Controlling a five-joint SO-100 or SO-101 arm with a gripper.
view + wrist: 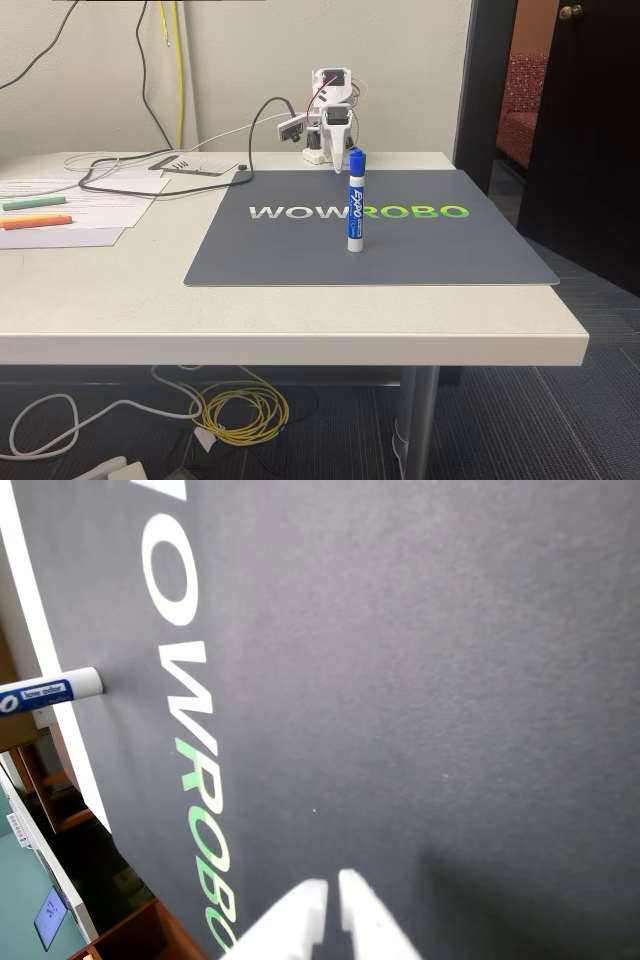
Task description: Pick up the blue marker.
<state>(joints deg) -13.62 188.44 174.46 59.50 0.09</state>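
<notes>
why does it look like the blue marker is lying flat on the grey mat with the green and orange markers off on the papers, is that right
Not quite. In the fixed view the blue marker stands upright on its white end on the grey mat, cap up, not lying flat. The rest holds: the green marker and orange marker lie on the papers to the left.

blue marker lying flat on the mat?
No, in the fixed view the blue marker stands upright on its white end on the gray mat.

marker (355,201): blue cap, blue label, white lettering, white end
mat (300,255): dark grey, white-and-green lettering
gripper (331,892): white
</notes>
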